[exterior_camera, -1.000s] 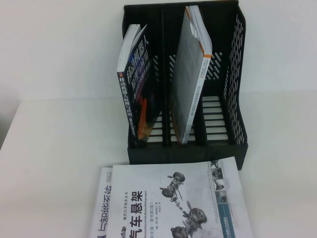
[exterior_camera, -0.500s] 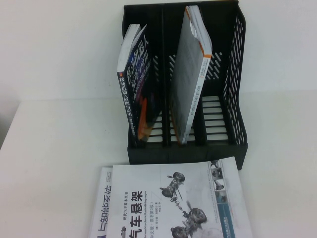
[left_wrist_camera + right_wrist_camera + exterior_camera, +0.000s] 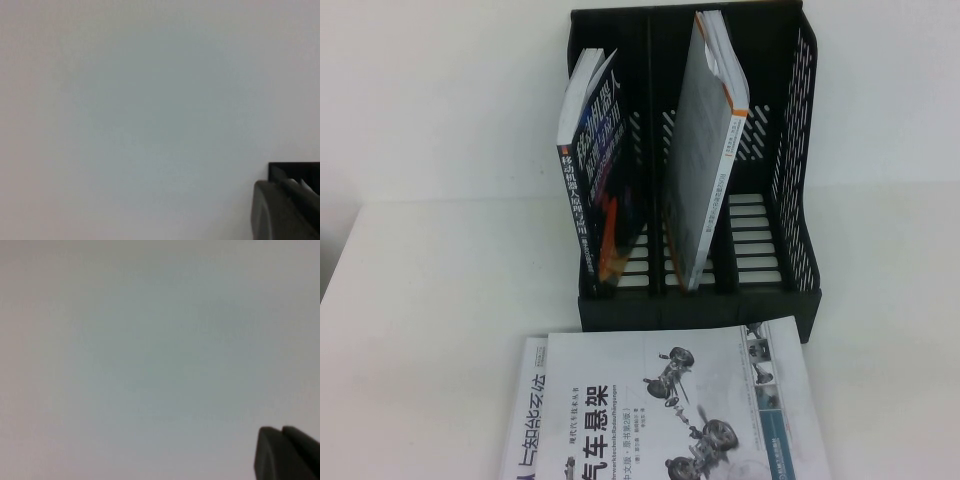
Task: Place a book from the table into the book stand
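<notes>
The book (image 3: pixel 670 410), white-grey with a black Chinese title and a suspension drawing, lies flat at the table's (image 3: pixel 440 300) near edge, in front of the black book stand (image 3: pixel 790 200). The stand's right slot (image 3: pixel 760 240) holds nothing. Neither gripper shows in the high view. My left gripper (image 3: pixel 280 200) shows only as a dark edge at the corner of the left wrist view, with the top of the stand (image 3: pixel 300 172) behind it. My right gripper (image 3: pixel 282 432) shows at the corner of the right wrist view, fingertips together, holding nothing, against a plain pale surface.
A white-and-blue book (image 3: pixel 525 430) lies under the task book and sticks out to its left. A dark book (image 3: pixel 595 190) leans in the stand's left slot. A grey book with an orange spine band (image 3: pixel 705 150) stands in the middle slot.
</notes>
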Available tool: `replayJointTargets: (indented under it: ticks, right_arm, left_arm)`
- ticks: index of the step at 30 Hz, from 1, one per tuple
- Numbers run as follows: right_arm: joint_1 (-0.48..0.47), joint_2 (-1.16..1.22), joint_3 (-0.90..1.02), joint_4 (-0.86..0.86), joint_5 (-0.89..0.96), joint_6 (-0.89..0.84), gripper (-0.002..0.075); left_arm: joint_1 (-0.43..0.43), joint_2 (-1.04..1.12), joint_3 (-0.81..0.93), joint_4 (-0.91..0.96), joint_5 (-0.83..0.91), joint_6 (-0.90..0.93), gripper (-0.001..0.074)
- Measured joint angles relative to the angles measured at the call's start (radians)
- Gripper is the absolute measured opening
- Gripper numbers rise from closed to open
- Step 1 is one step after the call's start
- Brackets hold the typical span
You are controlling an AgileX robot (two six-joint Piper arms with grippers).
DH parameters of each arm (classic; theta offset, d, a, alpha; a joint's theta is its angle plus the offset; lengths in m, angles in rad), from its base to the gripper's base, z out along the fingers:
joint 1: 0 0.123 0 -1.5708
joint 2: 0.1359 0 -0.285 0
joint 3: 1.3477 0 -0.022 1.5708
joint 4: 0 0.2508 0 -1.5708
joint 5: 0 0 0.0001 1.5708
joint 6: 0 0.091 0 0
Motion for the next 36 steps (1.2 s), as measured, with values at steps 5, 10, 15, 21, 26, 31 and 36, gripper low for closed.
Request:
replayJointTargets:
  ticks: [5,10,15,21,26,31,36]
  right_arm:
    - [0.0,0.047,-0.227,-0.218,0.575,0.172,-0.0003]
    - [0.0,0.18,-0.326,-0.231,0.861,0.249,-0.0002]
    - [0.0,0.319,-0.335,-0.132,0.901,0.266,-0.0002]
    - [0.0,0.543,-0.368,0.095,0.928,0.099,-0.0002]
    - [0.0,0.763,-0.433,0.474,1.027,-0.302,-0.0002]
    - [0.018,0.985,-0.446,0.842,1.127,-0.706,-0.0002]
    - [0.14,1.201,-0.454,1.03,1.055,-0.869,-0.0001]
  left_arm:
    - [0.0,0.026,-0.118,-0.076,0.224,0.002,-0.0002]
    - [0.0,0.065,-0.066,-0.1,0.232,0.003,-0.0002]
    - [0.0,0.156,-0.067,-0.111,0.289,-0.026,-0.0002]
    - [0.0,0.387,-0.15,-0.149,0.46,-0.026,-0.0002]
    - [0.0,0.624,-0.206,-0.251,0.547,-0.026,-0.0002]
    - [0.0,0.821,-0.256,-0.469,0.621,0.083,-0.0002]
    - [0.0,0.994,-0.31,-0.728,0.687,0.349,-0.0002]
